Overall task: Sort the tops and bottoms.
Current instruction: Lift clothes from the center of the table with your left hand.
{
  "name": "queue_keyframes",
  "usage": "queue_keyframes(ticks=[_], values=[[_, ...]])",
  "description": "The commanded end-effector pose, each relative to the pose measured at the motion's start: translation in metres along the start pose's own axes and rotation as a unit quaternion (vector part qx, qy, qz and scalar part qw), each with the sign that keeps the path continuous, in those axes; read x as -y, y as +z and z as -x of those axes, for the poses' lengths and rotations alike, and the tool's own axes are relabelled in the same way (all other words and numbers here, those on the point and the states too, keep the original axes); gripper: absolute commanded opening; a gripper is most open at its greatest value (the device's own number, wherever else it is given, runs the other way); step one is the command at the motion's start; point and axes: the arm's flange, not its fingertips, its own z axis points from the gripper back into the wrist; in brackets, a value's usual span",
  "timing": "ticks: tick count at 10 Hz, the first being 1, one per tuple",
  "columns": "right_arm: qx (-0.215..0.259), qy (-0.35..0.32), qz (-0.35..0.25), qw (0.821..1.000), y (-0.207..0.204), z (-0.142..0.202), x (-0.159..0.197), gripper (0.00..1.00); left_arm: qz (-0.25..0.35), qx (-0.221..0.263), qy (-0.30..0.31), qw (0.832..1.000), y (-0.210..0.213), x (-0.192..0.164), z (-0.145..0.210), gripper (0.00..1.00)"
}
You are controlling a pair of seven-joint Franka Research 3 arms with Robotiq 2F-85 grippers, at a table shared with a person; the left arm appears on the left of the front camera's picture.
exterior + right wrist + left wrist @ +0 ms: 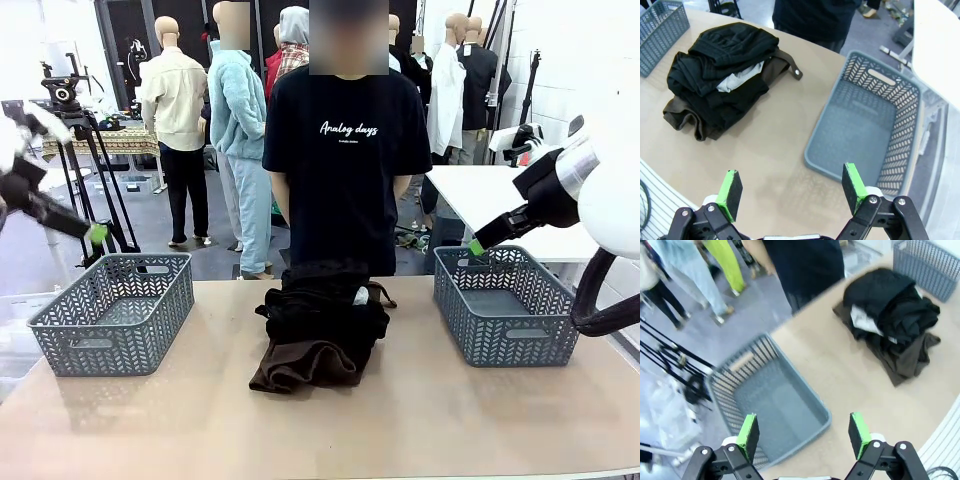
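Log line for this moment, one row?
left gripper: open, by left basket | right gripper: open, by right basket | garment pile: mid-table, unsorted

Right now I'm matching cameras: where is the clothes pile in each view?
Front: pile, centre, slightly low.
Left wrist: pile, upper right.
Right wrist: pile, upper left.
Shared landmark: pale cloth peeking from the pile in all three.
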Motion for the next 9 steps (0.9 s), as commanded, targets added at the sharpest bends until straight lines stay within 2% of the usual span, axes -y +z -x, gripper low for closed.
queue_keyframes(ticks=[1,3,4,5,6,7,9], values=[[0.014,-0.009,-0.032,0.999,-0.008,0.013,0.012,1.0,-0.074,0.061,-0.02,0.995,0.034,0.031,-0.055,0.94],[0.013,-0.029,-0.052,0.998,-0.01,0.032,0.023,1.0,-0.032,0.071,-0.051,0.996,0.007,0.071,-0.116,0.94],[0.009,-0.038,-0.065,0.997,-0.01,0.038,0.024,1.0,-0.015,0.066,-0.064,0.996,-0.005,0.092,-0.132,0.94],[0.003,-0.04,-0.079,0.996,-0.012,0.041,0.024,1.0,-0.003,0.056,-0.068,0.996,-0.016,0.107,-0.137,0.94],[-0.001,-0.04,-0.094,0.995,-0.02,0.041,0.027,1.0,-0.005,0.033,-0.064,0.997,-0.022,0.111,-0.126,0.94],[0.004,-0.044,-0.049,0.998,-0.004,0.012,0.03,1.0,-0.01,0.07,-0.07,0.995,0.002,0.113,-0.13,0.94],[0.004,-0.044,-0.049,0.998,-0.004,0.012,0.03,1.0,-0.01,0.07,-0.07,0.995,0.002,0.113,-0.13,0.94]])
